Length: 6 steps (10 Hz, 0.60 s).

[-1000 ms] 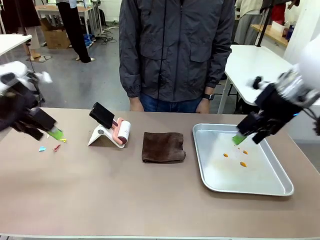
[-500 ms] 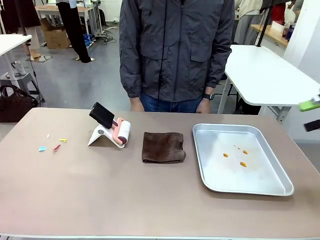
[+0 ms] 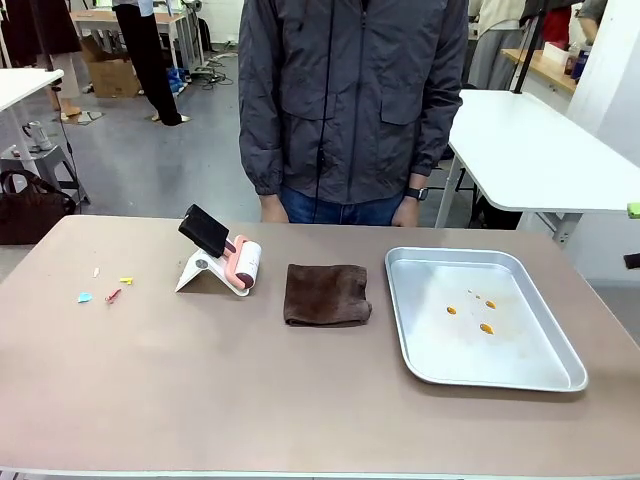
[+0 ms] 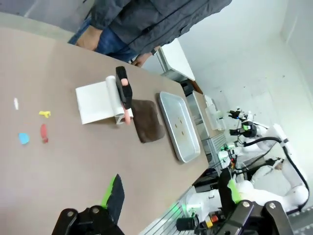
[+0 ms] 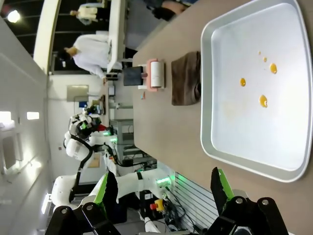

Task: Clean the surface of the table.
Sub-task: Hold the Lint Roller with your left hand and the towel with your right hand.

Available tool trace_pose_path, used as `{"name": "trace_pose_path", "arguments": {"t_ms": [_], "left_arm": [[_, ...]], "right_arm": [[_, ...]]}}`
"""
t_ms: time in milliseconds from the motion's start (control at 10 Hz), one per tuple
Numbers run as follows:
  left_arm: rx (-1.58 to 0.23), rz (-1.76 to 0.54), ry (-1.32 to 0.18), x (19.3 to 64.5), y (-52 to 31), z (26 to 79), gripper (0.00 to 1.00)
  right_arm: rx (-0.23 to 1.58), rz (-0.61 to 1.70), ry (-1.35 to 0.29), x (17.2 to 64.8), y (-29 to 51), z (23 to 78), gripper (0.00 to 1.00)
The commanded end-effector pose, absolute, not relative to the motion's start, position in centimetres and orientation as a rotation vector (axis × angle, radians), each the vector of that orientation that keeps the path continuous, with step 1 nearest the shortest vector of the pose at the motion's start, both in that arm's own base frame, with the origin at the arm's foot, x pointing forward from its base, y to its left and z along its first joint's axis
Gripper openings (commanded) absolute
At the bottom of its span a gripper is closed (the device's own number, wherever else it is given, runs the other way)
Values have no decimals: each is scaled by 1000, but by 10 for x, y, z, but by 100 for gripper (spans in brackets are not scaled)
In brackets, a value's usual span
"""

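From the front, the table (image 3: 300, 400) bears a lint roller (image 3: 235, 262), a brown cloth (image 3: 327, 293) and a metal tray (image 3: 520, 345). From the left wrist, the left gripper (image 4: 171, 193) gapes wide and empty, with the table stretching ahead of its fingers. From the right wrist, the right gripper (image 5: 164, 186) is spread wide too, holding nothing, with the tray just ahead.

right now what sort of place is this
Likely a lab or workshop: a table staged with a lint roller, brown cloth and metal tray, a white worktable behind, and a cardboard box on a bare grey floor.
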<state>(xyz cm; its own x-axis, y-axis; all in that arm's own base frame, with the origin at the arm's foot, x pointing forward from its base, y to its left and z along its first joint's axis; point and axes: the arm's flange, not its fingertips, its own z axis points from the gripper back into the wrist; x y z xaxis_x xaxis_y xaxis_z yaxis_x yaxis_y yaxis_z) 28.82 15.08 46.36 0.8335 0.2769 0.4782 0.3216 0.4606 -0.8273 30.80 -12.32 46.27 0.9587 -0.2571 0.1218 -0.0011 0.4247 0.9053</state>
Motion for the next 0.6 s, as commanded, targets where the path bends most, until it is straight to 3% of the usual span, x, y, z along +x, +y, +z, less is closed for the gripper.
{"name": "trace_pose_path", "arguments": {"t_ms": [0,500], "left_arm": [[-1097,-57,-628,278,161,463,100],[-1097,-57,-628,278,161,463,100]], "right_arm": [[1110,-114,-278,303,-119,476,100],[1110,-114,-278,303,-119,476,100]]}}
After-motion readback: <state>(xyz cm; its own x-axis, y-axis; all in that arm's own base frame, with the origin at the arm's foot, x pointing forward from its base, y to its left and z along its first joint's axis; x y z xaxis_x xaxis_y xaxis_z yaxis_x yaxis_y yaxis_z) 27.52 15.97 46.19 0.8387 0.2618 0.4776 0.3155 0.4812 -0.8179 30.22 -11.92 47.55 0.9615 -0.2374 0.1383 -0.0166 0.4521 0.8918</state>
